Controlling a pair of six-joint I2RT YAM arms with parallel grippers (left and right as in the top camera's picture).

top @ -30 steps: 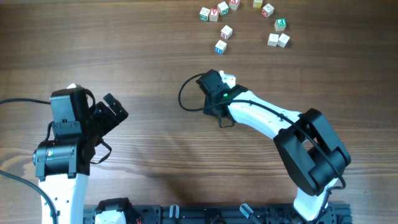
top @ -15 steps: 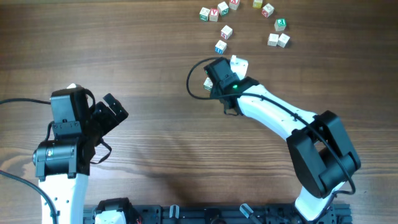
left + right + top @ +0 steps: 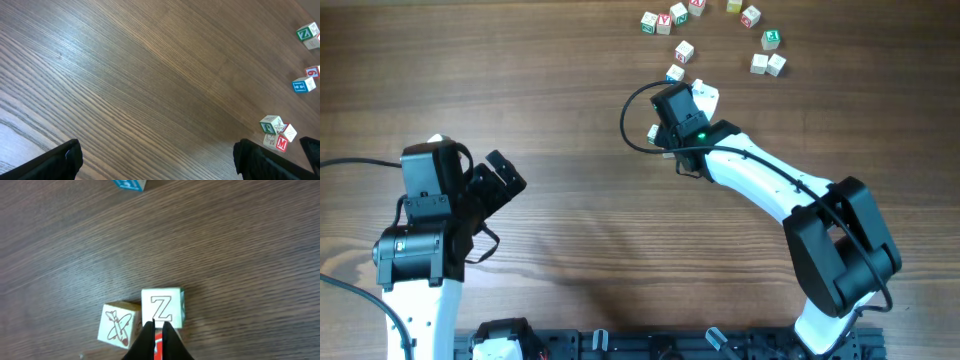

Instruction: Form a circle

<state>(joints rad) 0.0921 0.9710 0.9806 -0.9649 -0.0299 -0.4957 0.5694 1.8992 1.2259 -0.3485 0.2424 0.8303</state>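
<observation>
**Overhead view.** You are looking down on two arms over one wooden table [image 3: 520, 60]. The left gripper [image 3: 500, 180] is standing spread wide and is gripping nothing. The right gripper [image 3: 665, 122] is pointing down, and the circle [image 3: 655, 133] is lying right at its tip, with only two of its cubes showing. Eleven loose cubes [image 3: 758, 64] are lying scattered beyond the right gripper. One of them, a blue cube [image 3: 674, 74], is sitting just beside its head.

**Left wrist view.** You are seeing two dark fingers [image 3: 65, 160] sitting far apart, with bare wood between them. The circle [image 3: 276, 134] is lying ahead and well to the right of them. Three of its cubes are touching, and one is showing a red M [image 3: 281, 144]. Four loose cubes are lying farther out.

**Right wrist view.** You are seeing two fingers [image 3: 145, 342] pinching together with a narrow gap at the tips. The tips are hovering above the near edge of one Z cube [image 3: 161, 308]. One aeroplane cube [image 3: 119, 325] is touching it on the left. A red-printed face is showing beneath the fingers.
</observation>
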